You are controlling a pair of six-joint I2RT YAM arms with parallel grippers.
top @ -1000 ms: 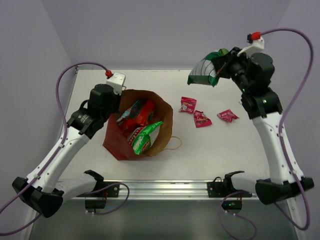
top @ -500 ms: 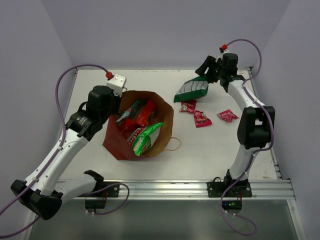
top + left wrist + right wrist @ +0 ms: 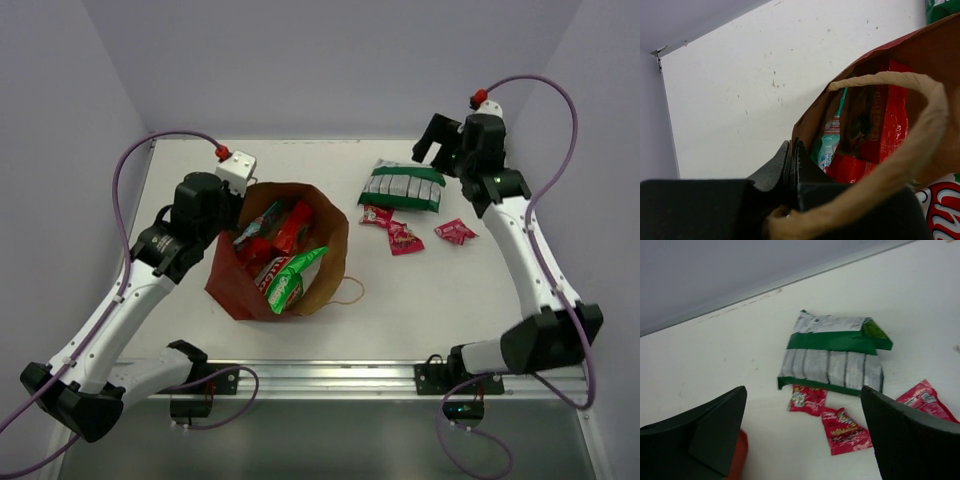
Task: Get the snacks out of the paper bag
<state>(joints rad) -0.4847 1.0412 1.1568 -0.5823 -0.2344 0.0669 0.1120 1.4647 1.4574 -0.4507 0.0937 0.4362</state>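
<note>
The reddish-brown paper bag stands open at centre left. It holds a green chip bag, red packets and a teal packet. My left gripper is shut on the bag's left rim, next to a twine handle. A green-white striped multipack lies flat on the table at the back right. Three small red wrappers lie just in front of it. My right gripper hangs open above them, holding nothing.
The bag's other twine handle lies on the white table. Purple walls close the back and both sides. A metal rail runs along the near edge between the arm bases.
My right gripper has opened and let go of the striped multipack, which now lies on the table behind the red wrappers. The right arm has moved down. The left arm has not moved.
</note>
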